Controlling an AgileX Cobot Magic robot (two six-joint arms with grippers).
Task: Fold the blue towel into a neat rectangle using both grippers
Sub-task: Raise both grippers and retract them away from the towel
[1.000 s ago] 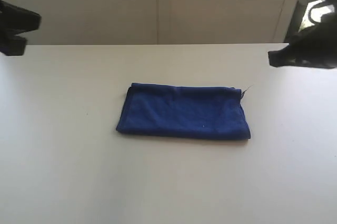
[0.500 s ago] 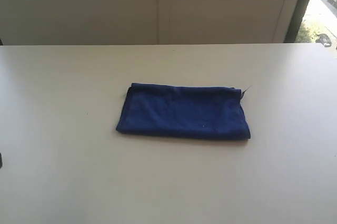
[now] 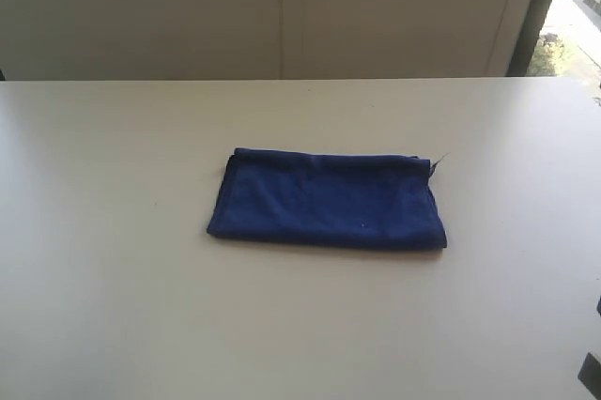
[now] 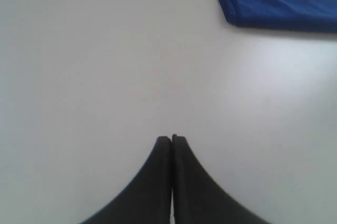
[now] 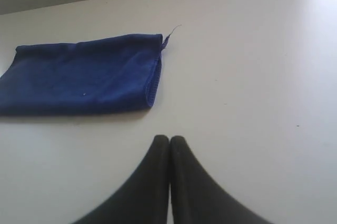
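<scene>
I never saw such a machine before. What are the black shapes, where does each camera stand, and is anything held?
This is a robot with two arms. The wide picture comes from a camera standing apart; it shows a blue towel, folded into a rectangle, lying on a pale table. The other two pictures come from cameras on the left and right wrists. The black wedge in each is that arm's jaws, pressed shut and holding nothing. The towel lies apart from both.
</scene>
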